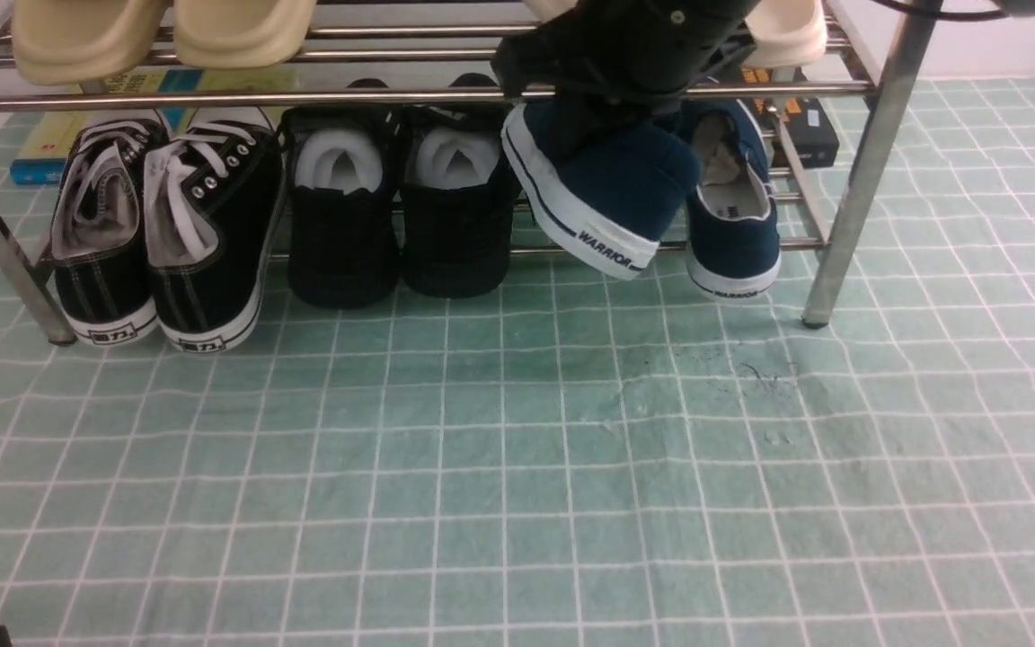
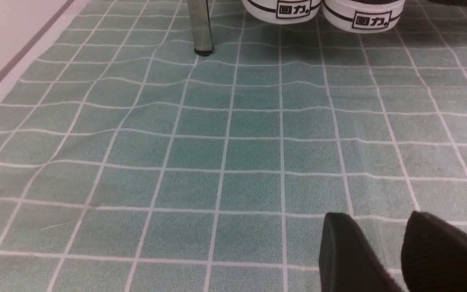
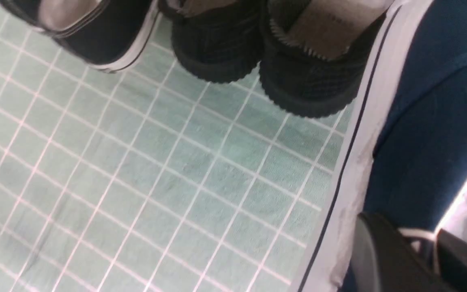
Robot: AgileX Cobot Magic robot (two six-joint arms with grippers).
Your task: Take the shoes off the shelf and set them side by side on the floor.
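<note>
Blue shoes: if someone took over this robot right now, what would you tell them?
Right gripper: shut on the lifted navy shoe, which hangs tilted at the front of the shelf.
Left gripper: open, empty, low over the floor.
Second navy shoe: on the lower tier.
Done: nothing placed yet.
Left: set both shoes side by side on the floor.

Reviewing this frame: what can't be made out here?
- Where the right gripper pinches the lifted navy shoe: its fingers are cut by the right wrist view's edge, and the right arm covers them in the front view.
- That shoe's toe: behind the arm and the shelf rail, front view.
- Beige shoes: cut by the front view's top edge.
- Left gripper: only the fingertips show, left wrist view.
</note>
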